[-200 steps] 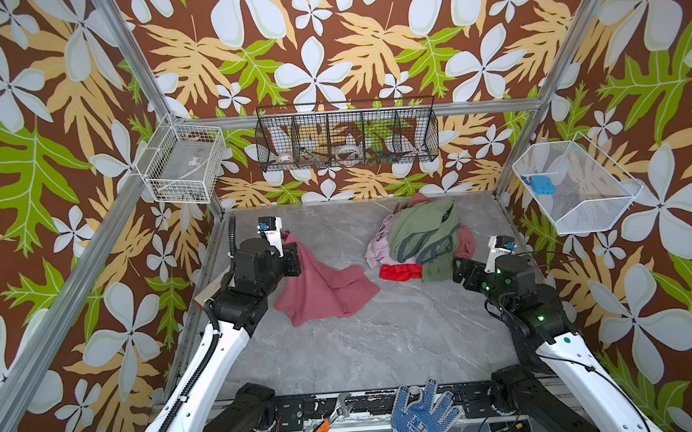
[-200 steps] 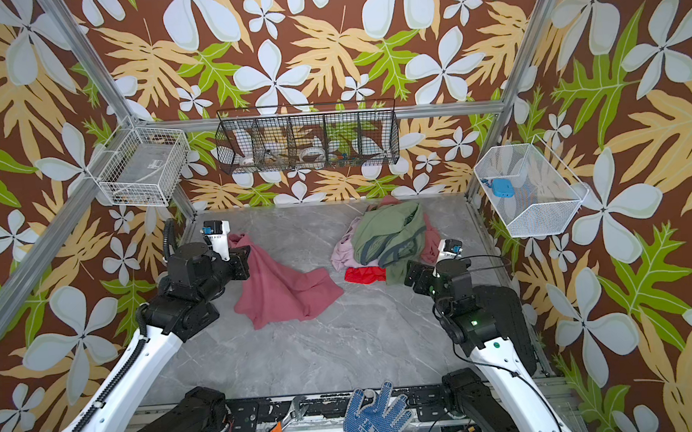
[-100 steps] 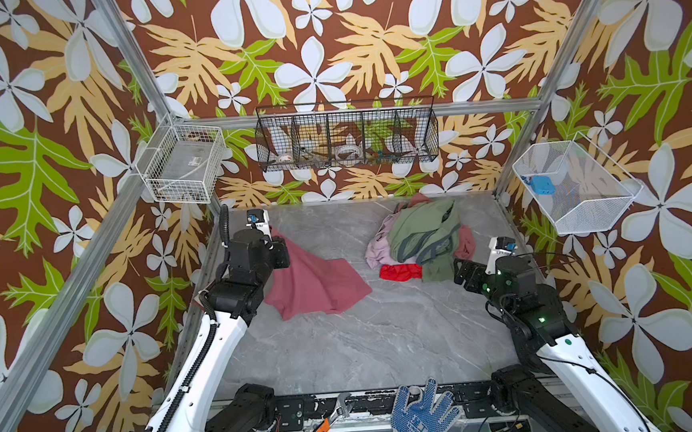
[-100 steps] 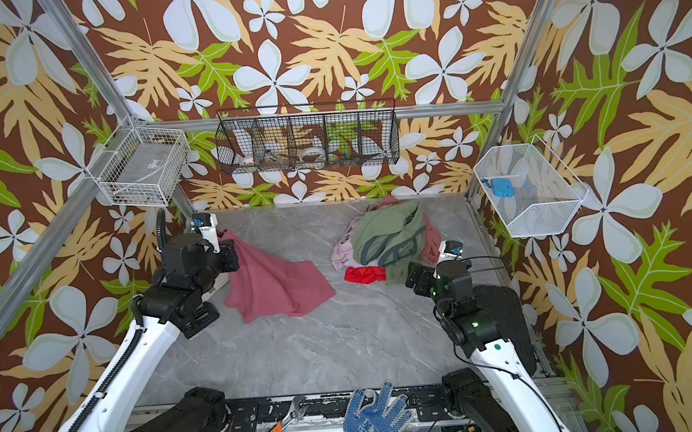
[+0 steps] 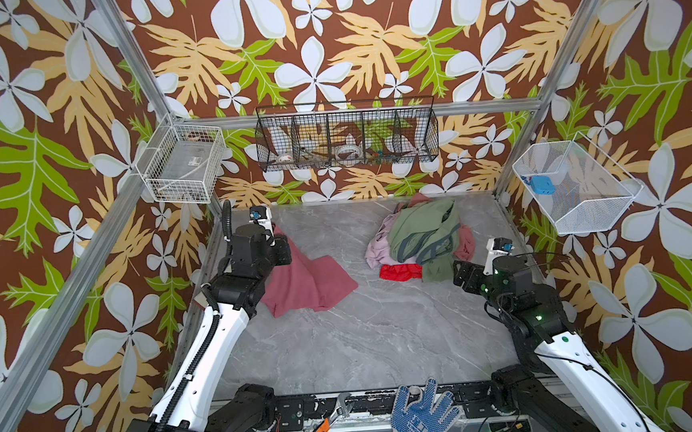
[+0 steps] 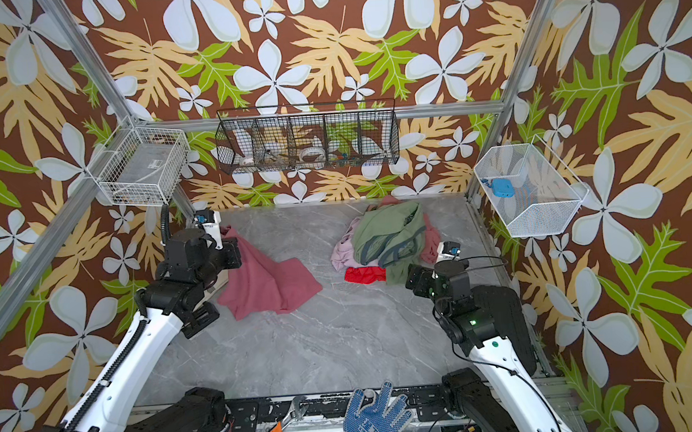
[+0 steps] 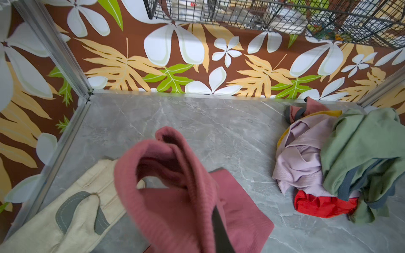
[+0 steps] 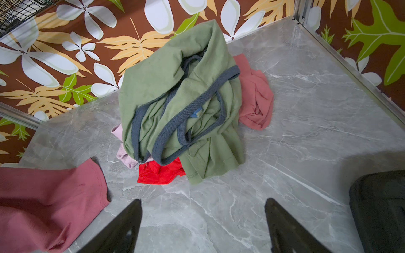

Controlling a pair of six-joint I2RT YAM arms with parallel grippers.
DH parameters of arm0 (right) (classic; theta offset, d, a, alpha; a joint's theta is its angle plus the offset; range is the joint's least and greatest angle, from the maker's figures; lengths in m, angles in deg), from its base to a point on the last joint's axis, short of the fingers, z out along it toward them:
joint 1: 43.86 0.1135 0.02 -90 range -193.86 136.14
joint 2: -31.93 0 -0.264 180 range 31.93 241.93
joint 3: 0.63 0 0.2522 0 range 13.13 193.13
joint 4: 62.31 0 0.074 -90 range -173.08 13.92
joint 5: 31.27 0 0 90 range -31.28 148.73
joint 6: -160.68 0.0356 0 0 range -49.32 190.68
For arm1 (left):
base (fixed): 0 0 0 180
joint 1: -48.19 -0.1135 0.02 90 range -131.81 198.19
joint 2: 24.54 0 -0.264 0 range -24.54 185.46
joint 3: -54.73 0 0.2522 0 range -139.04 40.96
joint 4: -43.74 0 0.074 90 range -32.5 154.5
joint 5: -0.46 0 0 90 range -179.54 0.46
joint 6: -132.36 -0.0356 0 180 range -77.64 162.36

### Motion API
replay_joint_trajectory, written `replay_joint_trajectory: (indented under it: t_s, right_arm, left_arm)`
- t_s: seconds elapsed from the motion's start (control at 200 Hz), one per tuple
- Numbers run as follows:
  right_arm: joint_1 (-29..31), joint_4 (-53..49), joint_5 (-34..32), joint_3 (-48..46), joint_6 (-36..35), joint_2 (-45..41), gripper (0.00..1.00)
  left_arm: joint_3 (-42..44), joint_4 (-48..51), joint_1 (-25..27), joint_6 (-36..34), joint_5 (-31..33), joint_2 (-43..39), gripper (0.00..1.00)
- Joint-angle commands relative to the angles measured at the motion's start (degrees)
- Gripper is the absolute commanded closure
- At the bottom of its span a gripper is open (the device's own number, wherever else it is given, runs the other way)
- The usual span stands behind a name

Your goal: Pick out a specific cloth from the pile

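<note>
The plain dusty rose-pink fabric sheet, the cloth (image 5: 313,284), lies on the left part of the grey marble-patterned tabletop (image 5: 365,340), well apart from the pile (image 5: 424,232) of soft fabrics heaped near the back right corner. One end of the cloth is raised and bunched at the left gripper (image 5: 282,246), which is clamped tight on it. The rest slopes down and spreads flat over the table toward the middle. In the left wrist view the cloth (image 7: 175,197) drapes in a thick fold over the gripper. Only a dark strip of one finger (image 7: 219,230) shows under it, and a beige work glove with grey patches (image 7: 65,208) lies just beside it, by the left wall. The pile is topped by a sage green garment with grey trim (image 8: 182,98). A pale lilac-pink cloth (image 7: 302,157) sticks out on one side, a small bright red cloth (image 8: 160,173) lies at its front edge, and another dusty rose piece (image 8: 256,98) is tucked against the far side. The right gripper (image 8: 203,201) hovers well above bare table in front of the pile. Its jaws are spread wide with nothing between them, and it touches no fabric.
</note>
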Motion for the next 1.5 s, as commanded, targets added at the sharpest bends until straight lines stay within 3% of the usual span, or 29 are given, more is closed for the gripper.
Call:
replay_joint_trajectory:
  t_s: [0.0, 0.556, 1.001, 1.231, 1.492]
  right_arm:
    - [0.06, 1.65, 0.55, 0.28, 0.33, 0.61, 0.14]
    - [0.06, 3.25, 3.21, 0.39, 3.98, 1.96, 0.2]
    - [0.49, 4.65, 5.15, 0.48, 6.02, 2.76, 0.23]
    - [0.59, 4.2, 5.39, 0.75, 6.0, 2.42, 0.24]
    - [0.58, 4.03, 5.83, 0.76, 6.03, 2.48, 0.24]
  left_arm:
    - [1.09, -2.5, 1.13, 2.14, -2.3, 0.16, 1.0]
    - [8.26, -18.11, 7.38, 15.65, -14.78, 4.39, 1.0]
    - [13.98, -27.2, 8.93, 21.48, -18.96, 13.09, 1.0]
    - [15.12, -25.86, 10.6, 19.98, -17.49, 18.39, 1.0]
    - [21.65, -27.2, 9.97, 23.14, -12.28, 16.63, 1.0]
